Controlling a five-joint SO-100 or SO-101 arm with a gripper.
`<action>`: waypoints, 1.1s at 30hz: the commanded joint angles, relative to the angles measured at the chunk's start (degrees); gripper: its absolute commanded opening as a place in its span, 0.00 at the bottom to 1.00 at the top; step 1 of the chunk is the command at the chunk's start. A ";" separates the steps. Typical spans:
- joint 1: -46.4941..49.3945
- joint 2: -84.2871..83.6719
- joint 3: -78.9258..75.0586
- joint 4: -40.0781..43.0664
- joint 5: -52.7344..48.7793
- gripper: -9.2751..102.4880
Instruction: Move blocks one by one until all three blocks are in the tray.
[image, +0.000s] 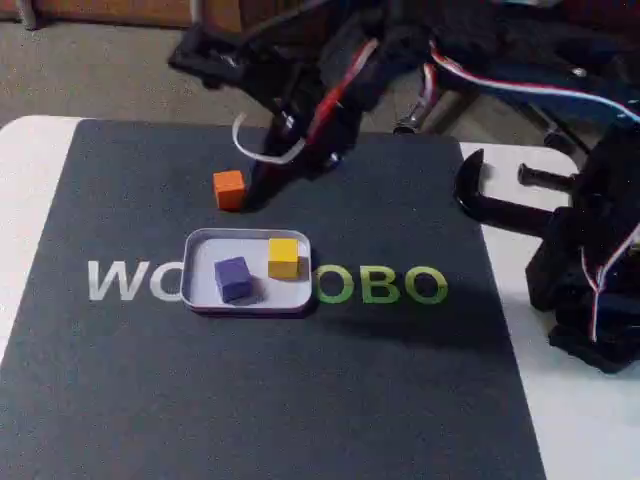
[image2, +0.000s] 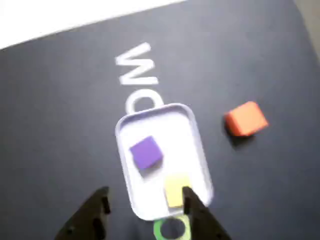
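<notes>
Dark mat, jaws half open and empty over tray (image2: 202, 155).

Even, soft light in the fixed view, slightly grainy — the arm (image: 300, 90) reads as a dark mass. The wrist view is blurred throughout, its white worktop (image2: 60, 17) corner blown out.

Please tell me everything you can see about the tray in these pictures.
The tray is a shallow rectangular dish, pale lavender-white, with rounded corners and a thin raised rim; the material cannot be told. It lies flat on the dark mat, covering part of the printed lettering. Inside it rest the purple block and the yellow block, apart from each other. The orange block sits outside on the mat. In the wrist view, the gripper hangs open above the tray's near end.
</notes>
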 joint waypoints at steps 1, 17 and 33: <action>2.02 -3.52 -9.05 1.93 0.79 0.22; 10.81 -14.59 -11.69 -2.11 -3.34 0.22; 14.77 -25.31 -20.30 -4.92 -5.36 0.22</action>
